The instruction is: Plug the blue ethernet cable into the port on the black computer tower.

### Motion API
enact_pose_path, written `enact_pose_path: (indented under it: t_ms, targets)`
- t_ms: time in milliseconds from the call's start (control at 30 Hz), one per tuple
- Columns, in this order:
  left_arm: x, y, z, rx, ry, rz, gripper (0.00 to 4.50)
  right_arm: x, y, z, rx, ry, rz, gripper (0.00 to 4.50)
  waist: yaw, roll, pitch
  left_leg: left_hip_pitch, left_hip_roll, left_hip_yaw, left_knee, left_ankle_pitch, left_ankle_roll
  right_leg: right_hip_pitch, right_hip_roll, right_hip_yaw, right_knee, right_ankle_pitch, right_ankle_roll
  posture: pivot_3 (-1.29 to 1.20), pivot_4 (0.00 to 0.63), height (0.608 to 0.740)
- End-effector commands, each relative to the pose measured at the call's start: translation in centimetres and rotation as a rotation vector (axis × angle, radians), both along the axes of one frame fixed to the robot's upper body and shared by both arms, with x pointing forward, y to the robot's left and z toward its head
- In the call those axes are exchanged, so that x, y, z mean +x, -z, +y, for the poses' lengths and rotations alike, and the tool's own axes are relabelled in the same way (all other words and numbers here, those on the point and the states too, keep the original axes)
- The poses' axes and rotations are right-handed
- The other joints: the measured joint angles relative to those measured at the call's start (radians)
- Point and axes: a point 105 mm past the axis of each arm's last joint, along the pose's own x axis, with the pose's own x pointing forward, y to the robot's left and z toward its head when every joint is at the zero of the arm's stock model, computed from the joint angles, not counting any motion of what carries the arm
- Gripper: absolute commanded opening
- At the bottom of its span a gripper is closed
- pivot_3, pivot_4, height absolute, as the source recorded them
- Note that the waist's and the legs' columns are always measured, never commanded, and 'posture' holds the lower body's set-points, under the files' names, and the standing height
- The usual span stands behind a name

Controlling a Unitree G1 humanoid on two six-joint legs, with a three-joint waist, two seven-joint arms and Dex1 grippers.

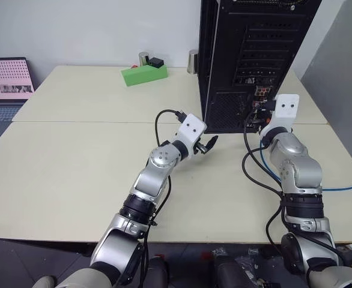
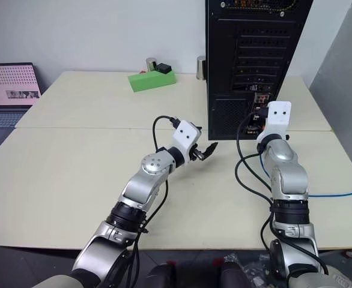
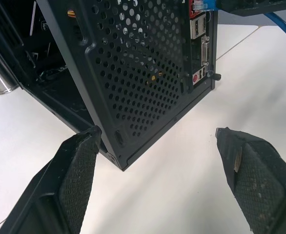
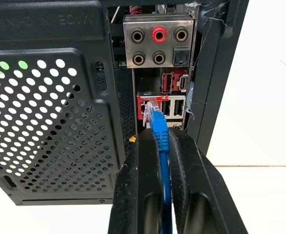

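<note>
Two arms up: both grippers level at the tower's rear panel.
Laptop (image 1: 5,90): far left, screen lit.
Green box (image 1: 144,74): far side of the table (image 1: 74,174), left of the tower.
Left gripper (image 1: 206,145): jaws spread wide, nothing between them, just off the tower's near left corner.
Black computer tower (image 1: 248,54): upright at the far right, rear panel facing us.
Port (image 4: 145,108): red-framed socket low on the panel.
Right gripper (image 4: 163,141): fingers clamped on the blue ethernet cable (image 4: 160,131), plug tip right at the port; seated or not, can't tell.
Cable's tail: trails off right across the table.
</note>
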Motion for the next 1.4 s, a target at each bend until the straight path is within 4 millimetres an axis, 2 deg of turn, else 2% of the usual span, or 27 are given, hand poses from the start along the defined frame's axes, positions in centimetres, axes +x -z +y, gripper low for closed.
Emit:
enact_pose_path:
  t_ms: [33, 433, 933, 1400]
  targets:
    - [-0.4, -1.7, -0.6, -0.013, 0.029, -0.066, 4.0, -0.4, -2.9, -0.4, -0.016, 0.023, -0.103, 0.0, 0.0, 0.0, 0.0, 0.0, 0.0, 0.0, 0.0, 0.0, 0.0, 0.0, 0.0, 0.0, 0.0, 0.0, 0.0, 0.0, 0.15, 0.74]
    - [-0.3, -1.7, -0.5, -0.011, 0.025, -0.069, 4.0, 0.1, -2.9, 0.9, 0.038, -0.002, -0.075, 0.0, 0.0, 0.0, 0.0, -0.003, 0.0, 0.0, 0.0, 0.0, 0.0, -0.003, 0.0, 0.0, 0.0, 0.0, 0.0, 0.0, 0.15, 0.74]
    - [-0.4, -1.8, -0.7, -0.015, 0.032, -0.077, 4.0, 0.8, -3.4, 1.1, 0.13, 0.002, -0.06, 0.0, -0.002, 0.0, 0.0, -0.005, 0.0, 0.0, 0.0, 0.0, 0.0, -0.006, 0.0, 0.0, 0.001, 0.0, 0.0, 0.0, 0.15, 0.74]
    - [-0.5, -2.0, -0.8, -0.023, 0.03, -0.081, 4.0, 1.3, -3.2, 0.8, 0.125, 0.016, -0.052, 0.0, -0.014, 0.0, 0.0, -0.005, 0.0, 0.0, 0.001, 0.0, 0.0, -0.006, 0.0, 0.0, 0.002, 0.0, 0.0, 0.0, 0.15, 0.74]
